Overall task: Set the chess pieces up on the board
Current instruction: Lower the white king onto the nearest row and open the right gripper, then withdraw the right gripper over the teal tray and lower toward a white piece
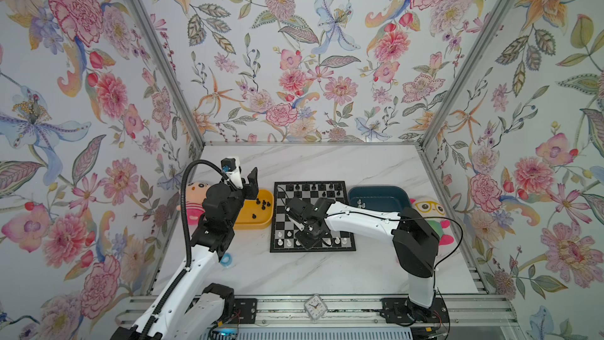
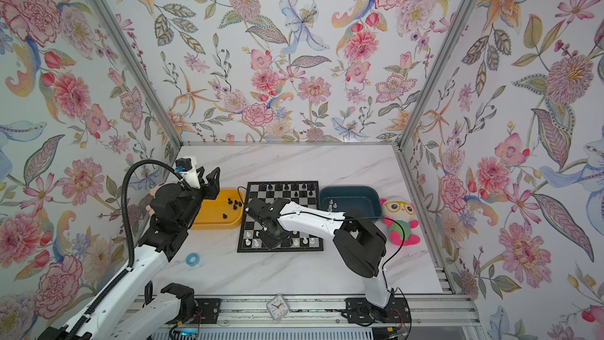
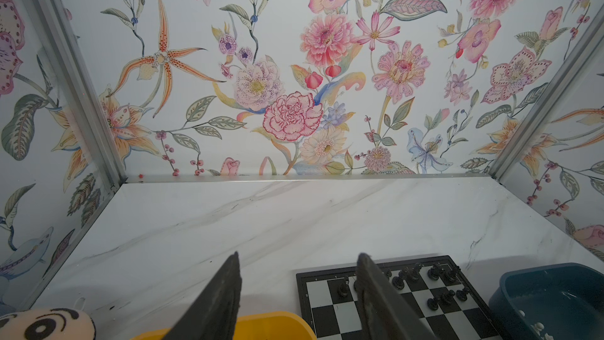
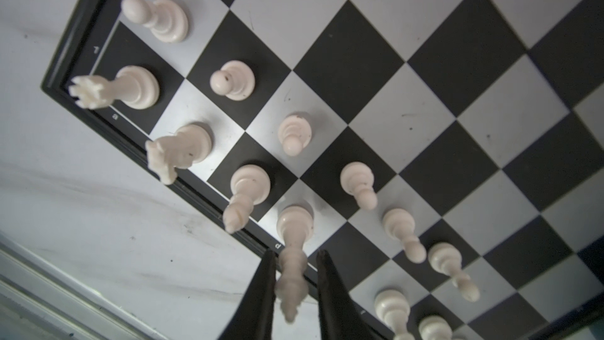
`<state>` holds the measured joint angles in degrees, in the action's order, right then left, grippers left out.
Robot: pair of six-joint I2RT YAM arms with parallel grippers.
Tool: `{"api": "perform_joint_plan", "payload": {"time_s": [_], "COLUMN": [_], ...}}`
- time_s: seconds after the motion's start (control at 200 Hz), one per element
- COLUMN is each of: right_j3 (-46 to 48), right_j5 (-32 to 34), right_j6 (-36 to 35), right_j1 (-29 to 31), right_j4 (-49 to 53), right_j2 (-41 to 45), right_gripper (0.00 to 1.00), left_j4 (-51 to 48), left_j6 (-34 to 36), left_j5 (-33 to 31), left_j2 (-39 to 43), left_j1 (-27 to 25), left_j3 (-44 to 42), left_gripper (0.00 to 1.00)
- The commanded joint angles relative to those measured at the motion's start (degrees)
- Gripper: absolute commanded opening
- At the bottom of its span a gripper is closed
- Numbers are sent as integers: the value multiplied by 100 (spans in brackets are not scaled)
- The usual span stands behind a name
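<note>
Only the right wrist view showed the right gripper slackly parted around a tall white plastic chess piece standing on the black-and-silver checkered board, in its near edge row. Both top views hid this. Farther off, the left gripper stood half open, holding nothing.

On the frame of the board, near left corner, stand numbers 1, 2 and letters a, d.

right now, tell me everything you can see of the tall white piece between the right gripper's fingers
The tall white piece looks like smooth cream plastic: round base, slim stem, knobbed crown. It stands upright on a light edge square marked d on the board. The right gripper straddles its top; a gap shows on one side, so it seems unclamped.
</note>
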<state>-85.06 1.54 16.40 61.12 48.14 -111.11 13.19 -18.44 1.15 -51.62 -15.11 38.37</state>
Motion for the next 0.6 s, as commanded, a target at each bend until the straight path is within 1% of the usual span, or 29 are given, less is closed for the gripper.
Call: {"api": "perform_joint_plan", "payload": {"time_s": [0.0, 0.225, 0.4, 0.596], "right_j3": [63, 51, 64, 240], "right_j5": [107, 265, 530, 624], "right_j6": [114, 208, 166, 50], "right_j1": [24, 22, -37, -492], "right_j4": [66, 56, 64, -5], "right_j2": [262, 642, 1011, 1557], "right_gripper": [25, 26, 31, 32], "left_j4": [63, 62, 64, 49], "left_j6": [59, 51, 51, 77], "left_j5": [38, 21, 8, -48], "left_j2": [68, 130, 106, -20], "left_j1": [52, 52, 52, 52], "left_j3": [-97, -121, -143, -119], "left_gripper": [58, 58, 58, 58]}}
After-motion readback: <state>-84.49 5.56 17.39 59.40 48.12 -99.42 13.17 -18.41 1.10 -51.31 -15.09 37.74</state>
